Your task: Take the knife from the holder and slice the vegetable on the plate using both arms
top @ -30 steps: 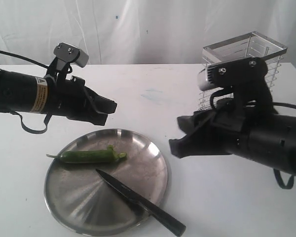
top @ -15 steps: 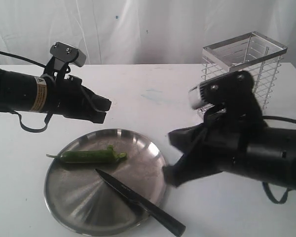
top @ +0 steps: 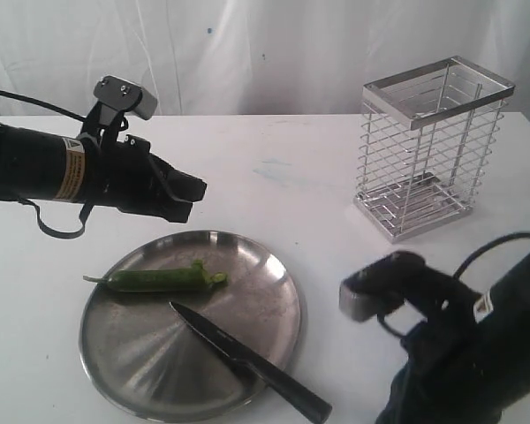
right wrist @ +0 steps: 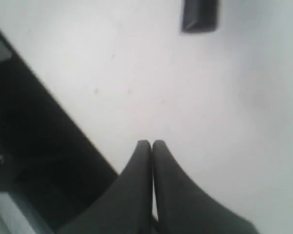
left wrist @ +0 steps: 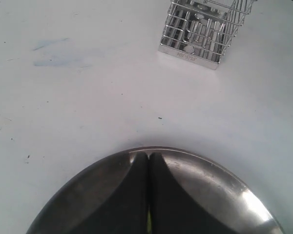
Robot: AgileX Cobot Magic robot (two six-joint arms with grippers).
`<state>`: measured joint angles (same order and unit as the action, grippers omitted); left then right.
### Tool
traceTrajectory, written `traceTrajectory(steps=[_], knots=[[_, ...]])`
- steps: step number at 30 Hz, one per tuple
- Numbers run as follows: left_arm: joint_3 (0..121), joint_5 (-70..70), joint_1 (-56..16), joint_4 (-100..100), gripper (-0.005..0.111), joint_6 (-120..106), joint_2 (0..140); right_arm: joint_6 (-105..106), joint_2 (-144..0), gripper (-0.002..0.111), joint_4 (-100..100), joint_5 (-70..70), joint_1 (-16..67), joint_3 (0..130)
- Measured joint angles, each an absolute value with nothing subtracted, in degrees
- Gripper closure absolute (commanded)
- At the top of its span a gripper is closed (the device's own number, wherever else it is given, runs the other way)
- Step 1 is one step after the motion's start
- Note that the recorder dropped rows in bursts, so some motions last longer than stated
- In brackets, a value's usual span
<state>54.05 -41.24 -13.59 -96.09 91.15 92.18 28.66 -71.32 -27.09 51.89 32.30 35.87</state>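
Leftmost, the left arm (top: 44, 168) reaches in roughly level above the white table (top: 291, 168), with a yellowish label (top: 69, 168) on its black body. The left gripper (top: 193, 190) hangs clear of the surface near the far edge of the plate (top: 141, 349). In the left wrist view its jaws are pressed together with only a hairline seam between them, and the left gripper (left wrist: 147, 157) grasps nothing.

Below it, the plate lies flat on the table, a round shallow dish of dull steel. The vegetable (top: 155, 280) rests on the far left part of the plate, lying lengthwise across it with its thin stem pointing left. The knife (top: 247, 358) lies flat just nearer the camera, apart from the vegetable. Its point is towards the centre of the plate, and its handle crosses the near right rim onto the table. No gripper touches it.

Further right, the holder (top: 433, 146) stands upright near the far edge of the table, well apart from the plate.

Rightmost, the right arm (top: 464, 353) is low at the near right corner, pointing downward. In the right wrist view the right gripper (right wrist: 151, 144) has its jaws fully closed against each other, with nothing between them, above bare table.
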Motion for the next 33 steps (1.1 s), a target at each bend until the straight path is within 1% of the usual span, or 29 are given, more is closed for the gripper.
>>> traceTrajectory(steps=[1,2,3,4,7,9,12,15,16,17,18,19,20,21,22,27,33], knots=[[54.05,-41.3,-13.59,-96.09,0.107,91.15,92.18,28.54,-72.06,0.108,-27.77,51.77,29.91,37.07],[54.05,-41.44,-13.59,-96.09,0.107,91.15,92.18,31.38,-74.19,0.108,-31.15,53.03,25.55,38.6],[54.05,-41.44,-13.59,-96.09,0.107,91.15,92.18,34.25,-75.46,0.108,-34.84,54.68,23.7,39.51],[54.05,-41.48,-13.59,-96.09,0.107,91.15,92.18,40.17,-77.79,0.108,-39.61,57.68,21.15,40.37],[54.05,-41.71,-13.59,-96.09,0.107,91.15,92.18,55.98,-84.29,0.108,-54.24,67.17,17.27,42.13],[54.05,-42.32,-13.59,-96.09,0.107,91.15,92.18,61.67,-87.91,0.108,-58.15,68.48,16.07,42.87],[54.05,-43.13,-13.59,-96.2,0.107,91.15,92.18,65.71,-92.26,0.108,-58.64,66.78,15.22,43.84],[54.05,-42.81,-13.59,-96.09,0.107,91.15,92.18,66.84,-95.31,0.108,-54.77,57.97,14.99,43.93],[54.05,-41.83,-13.59,-96.0,0.107,91.15,92.18,65.07,-95.58,0.106,-53.76,55.03,15.0,43.93],[54.05,-41.42,-13.59,-96.0,0.107,91.15,92.18,63.68,-95.58,0.097,-53.49,54.12,15.0,43.93],[54.05,-40.85,-13.59,-96.0,0.107,91.15,92.18,61.21,-95.58,0.087,-52.9,53.68,15.0,43.93],[54.05,-40.85,-13.59,-96.0,0.107,91.15,92.18,59.56,-95.58,0.07,-52.53,53.68,15.0,43.93],[54.05,-40.62,-13.59,-96.0,0.107,91.15,92.18,56.2,-95.84,0.061,-52.27,55.3,15.0,44.07],[54.05,-40.62,-13.59,-96.0,0.107,91.15,92.18,55.09,-96.44,0.048,-52.13,56.76,15.0,44.34],[54.05,-40.62,-13.59,-96.0,0.107,91.15,92.18,53.91,-98.04,0.043,-52.13,59.56,15.0,45.39],[54.05,-41.22,-13.59,-96.7,0.107,91.15,92.18,52.49,-106.39,0.043,-52.12,64.08,15.0,49.89],[54.05,-41.06,-13.59,-97.03,0.107,91.15,92.18,52.4,-111.65,0.043,-53.91,64.72,15.0,50.39]])
